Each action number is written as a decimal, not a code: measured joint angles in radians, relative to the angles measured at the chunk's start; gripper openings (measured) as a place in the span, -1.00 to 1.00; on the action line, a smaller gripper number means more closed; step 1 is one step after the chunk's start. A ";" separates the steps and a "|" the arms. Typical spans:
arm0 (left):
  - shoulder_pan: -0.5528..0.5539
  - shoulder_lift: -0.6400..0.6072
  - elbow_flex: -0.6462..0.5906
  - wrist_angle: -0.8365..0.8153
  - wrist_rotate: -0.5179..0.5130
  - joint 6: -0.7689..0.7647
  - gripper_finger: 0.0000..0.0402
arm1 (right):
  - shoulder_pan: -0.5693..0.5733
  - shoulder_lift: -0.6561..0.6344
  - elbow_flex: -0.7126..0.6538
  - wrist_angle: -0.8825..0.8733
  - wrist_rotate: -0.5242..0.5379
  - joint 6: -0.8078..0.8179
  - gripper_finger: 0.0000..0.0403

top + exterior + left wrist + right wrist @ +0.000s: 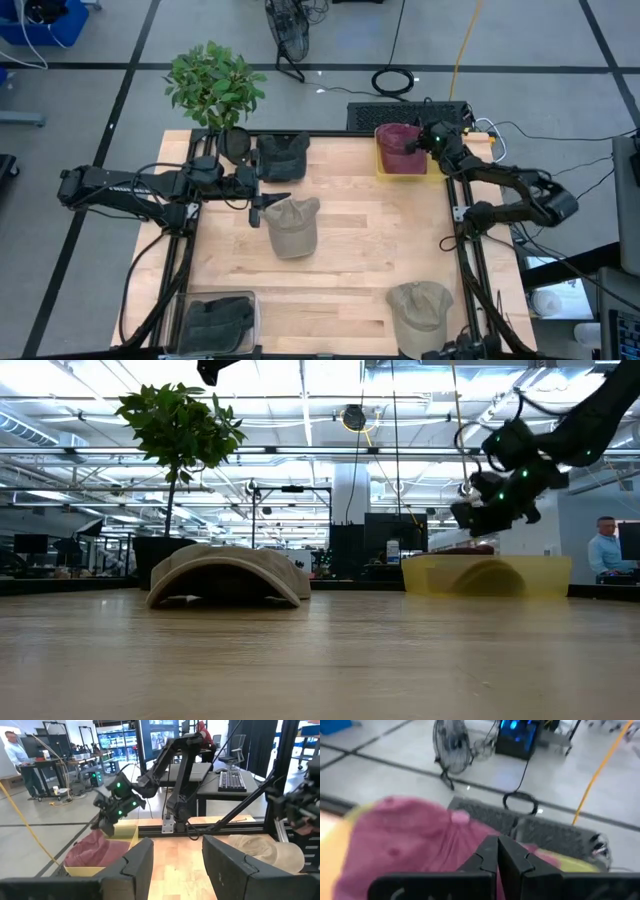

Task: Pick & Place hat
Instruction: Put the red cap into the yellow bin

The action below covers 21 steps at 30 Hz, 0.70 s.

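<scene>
Overhead, the worktop point(350, 250) carried several hats. A maroon hat point(400, 148) already lay in the yellow bin point(384, 172) at about one o'clock on the worktop, so one placement looked done or nearly done. Left to move, by my reading, were a tan hat point(292, 225) near the centre, a second tan hat point(418, 305) at five o'clock, a dark hat point(280, 155) at eleven o'clock, and dark hats in a clear tray point(215, 322) at seven o'clock. The right claw point(428, 140) sat at the bin's three o'clock edge, its arm folded back from the right rail. The left claw point(262, 208) reached in from nine o'clock, just beside the central tan hat.

At worktop level, the right claw point(478, 510) hung just above the yellow bin point(487, 575), with the maroon hat barely showing over the rim. The tan hat point(225, 575) arched on the wood at ten o'clock, below a potted plant point(180, 425).

From the left wrist, the left claw point(177, 865) stood spread and empty, fingers apart, with the tan hat point(262, 851) at three o'clock.

From the right wrist, the right claw point(498, 857) had its fingers pressed together over the maroon hat point(415, 842); whether cloth was pinched between them I could not tell.
</scene>
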State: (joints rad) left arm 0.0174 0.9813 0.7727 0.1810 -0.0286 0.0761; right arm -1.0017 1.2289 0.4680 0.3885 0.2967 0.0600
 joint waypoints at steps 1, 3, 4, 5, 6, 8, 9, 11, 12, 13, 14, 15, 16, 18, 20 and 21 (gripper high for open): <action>0.000 0.000 0.000 0.000 0.000 0.000 -0.14 | -0.010 0.033 -0.006 0.024 -0.009 0.000 -1.00; 0.000 0.000 0.000 0.000 0.000 -0.001 -0.14 | -0.033 0.099 -0.010 0.058 -0.014 0.004 -1.00; 0.000 0.000 0.000 0.000 0.000 -0.001 -0.14 | -0.044 0.133 -0.010 0.069 -0.017 0.007 -1.00; 0.000 0.000 0.000 0.000 0.000 0.000 -0.14 | -0.053 0.163 -0.010 0.076 -0.030 0.007 -1.00; 0.000 0.000 0.000 -0.001 0.000 0.001 -0.14 | -0.062 0.192 -0.010 0.082 -0.047 0.012 -1.00; 0.000 0.000 0.000 -0.001 0.000 0.008 -0.14 | -0.073 0.226 -0.010 0.100 -0.089 0.024 -1.00; 0.000 0.000 0.000 -0.001 0.000 0.011 -0.14 | -0.076 0.234 -0.010 0.111 -0.101 0.033 -1.00; 0.000 0.000 0.000 -0.001 0.000 0.016 -0.14 | -0.078 0.224 -0.008 0.107 -0.126 0.045 -1.00; 0.000 0.000 0.000 -0.001 0.000 0.016 -0.14 | -0.078 0.210 -0.008 0.102 -0.141 0.049 -1.00; 0.000 0.000 0.000 -0.001 0.000 0.018 -0.14 | -0.076 0.188 -0.007 0.095 -0.156 0.050 -1.00; 0.001 0.000 0.000 -0.001 0.000 0.020 -0.14 | -0.074 0.161 -0.007 0.090 -0.169 0.051 -1.00; 0.001 0.000 0.000 -0.001 0.000 0.020 -0.14 | -0.070 0.126 -0.007 0.080 -0.172 0.052 -1.00; 0.001 0.000 0.000 -0.001 0.000 0.020 -0.14 | -0.066 0.087 -0.007 0.065 -0.172 0.052 -1.00; 0.001 0.000 0.000 -0.005 0.000 0.019 -0.14 | -0.050 -0.002 -0.007 0.032 -0.172 0.052 -1.00; 0.000 0.000 0.000 -0.007 0.000 0.016 -0.14 | -0.028 -0.098 -0.007 -0.006 -0.171 0.052 -1.00; 0.001 0.000 0.000 -0.008 0.000 0.009 -0.14 | -0.015 -0.147 -0.007 -0.020 -0.171 0.052 -1.00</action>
State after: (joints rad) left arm 0.0180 0.9813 0.7726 0.1734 -0.0288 0.0856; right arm -1.0170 1.0816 0.4610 0.3689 0.1253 0.1120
